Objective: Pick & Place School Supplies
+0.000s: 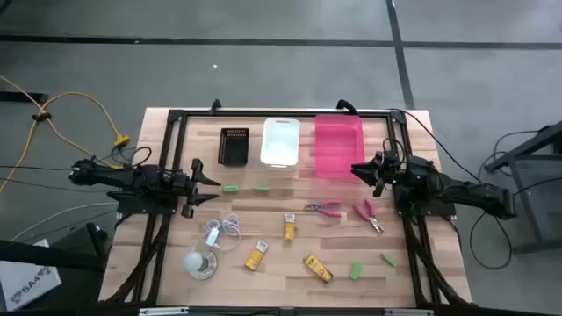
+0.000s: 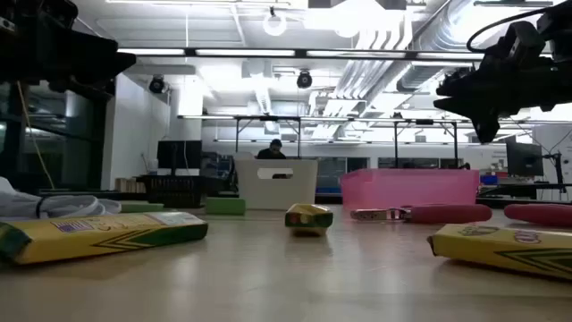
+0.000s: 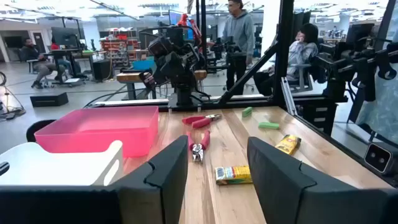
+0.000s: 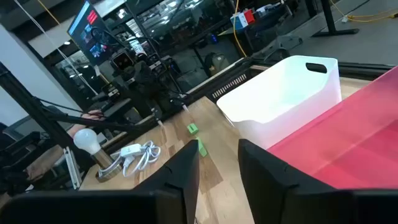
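left gripper [image 1: 211, 185] and right gripper [image 1: 358, 170] fingers apart, empty; pink pliers [image 1: 323, 208] lengthwise across table [image 1: 263, 290]

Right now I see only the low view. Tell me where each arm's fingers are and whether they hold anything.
Observer: The left gripper hovers over the table near the small black slatted basket, fingers apart, empty.
Operator: Now the right one.
Observer: The right gripper hangs at the pink plastic bin, fingers apart, empty.
Operator: Count the green bits.
Observer: Four little green pieces: two by the left gripper, two near the table's front right.
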